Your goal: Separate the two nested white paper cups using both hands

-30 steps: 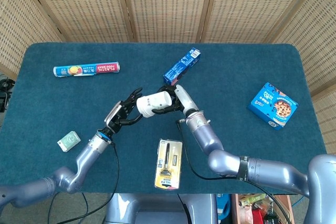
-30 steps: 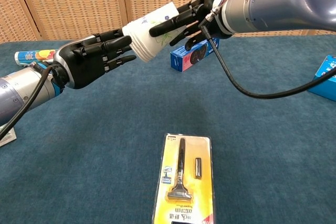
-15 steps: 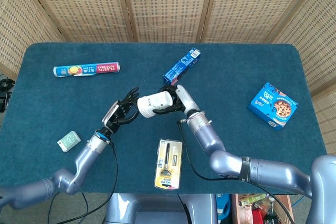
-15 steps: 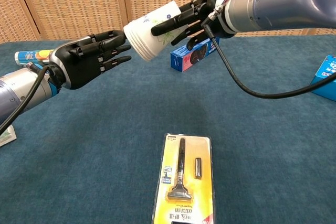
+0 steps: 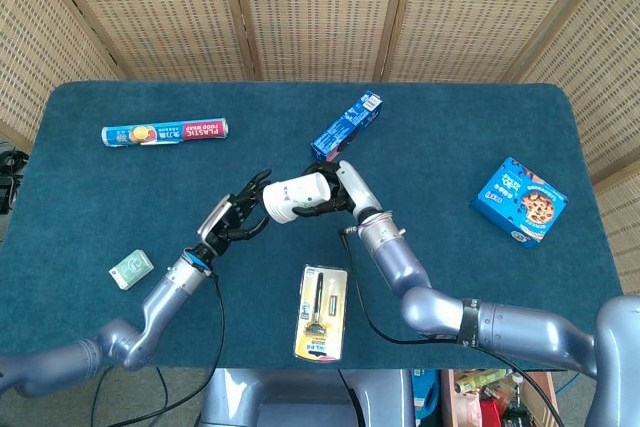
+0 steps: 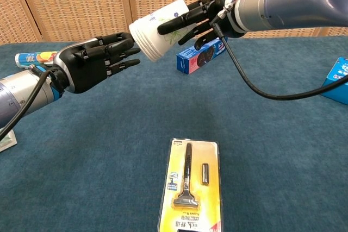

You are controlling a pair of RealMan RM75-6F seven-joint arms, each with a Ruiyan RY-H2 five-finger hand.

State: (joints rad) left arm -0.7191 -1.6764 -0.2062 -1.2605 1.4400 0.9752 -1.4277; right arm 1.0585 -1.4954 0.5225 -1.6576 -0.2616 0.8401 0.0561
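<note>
White paper, printed with a faint green sprig, makes up the two nested cups (image 6: 159, 35), and they hang in the air above the dark teal felt table (image 5: 450, 127), lying sideways with the mouth pointing toward the robot's left. The right hand (image 6: 202, 17) grips the stack around its narrow base end, black fingers (image 6: 175, 21) wrapped over the wall.

The left hand (image 6: 97, 61) is where the change lies. A second ago its fingers reached around the cups' mouth; half a second ago it had drawn off, leaving clear air between fingertips and paper; now it has come back in, fingertips (image 6: 129, 41) just at the mouth rim. From the chest view they appear to touch or nearly touch the mouth edge, but the fingers are spread and nothing is clamped, so this hand holds nothing. Whether there is real contact I cannot tell.

Nothing has yet come apart: the stack reads as one piece, with only the stepped rims at the mouth hinting at the cups' edges. My reading is that the left hand's first attempt slipped off and this is a second approach; it will likely need a firmer bite on the outer cup's rim before pulling away.

On the table below lie a yellow carded razor pack (image 6: 189, 186) and a blue carton (image 5: 347, 123), both apart from the hands.
</note>
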